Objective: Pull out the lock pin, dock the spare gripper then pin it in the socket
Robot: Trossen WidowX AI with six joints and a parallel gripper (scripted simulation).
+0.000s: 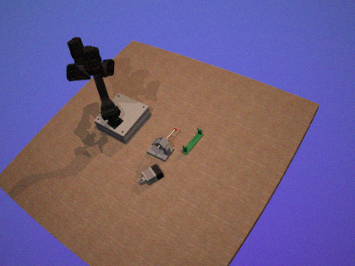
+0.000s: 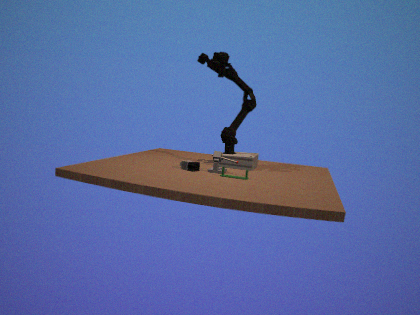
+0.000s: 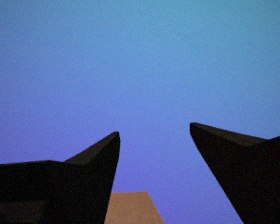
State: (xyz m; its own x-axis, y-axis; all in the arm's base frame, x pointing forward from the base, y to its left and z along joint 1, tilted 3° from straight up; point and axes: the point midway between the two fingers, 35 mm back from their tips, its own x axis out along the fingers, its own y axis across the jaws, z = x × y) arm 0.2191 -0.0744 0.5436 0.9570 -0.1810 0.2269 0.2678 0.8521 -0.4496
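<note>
— The pin (image 1: 172, 133)?
— Thin, pale, red-tipped, through the grey mount (image 1: 161, 148) mid-table, toward the arm's edge.
— The gripper (image 3: 155, 150)?
— Raised high, partly open, holding nothing.

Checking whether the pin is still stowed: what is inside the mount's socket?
A thin lock pin with a red tip sticks out of the grey mount. Its length inside the socket is hidden. The spare gripper lies apart, undocked.

arm (image 2: 239, 106) raised over table (image 2: 280, 191) | gripper (image 2: 206, 59) high, open
</note>
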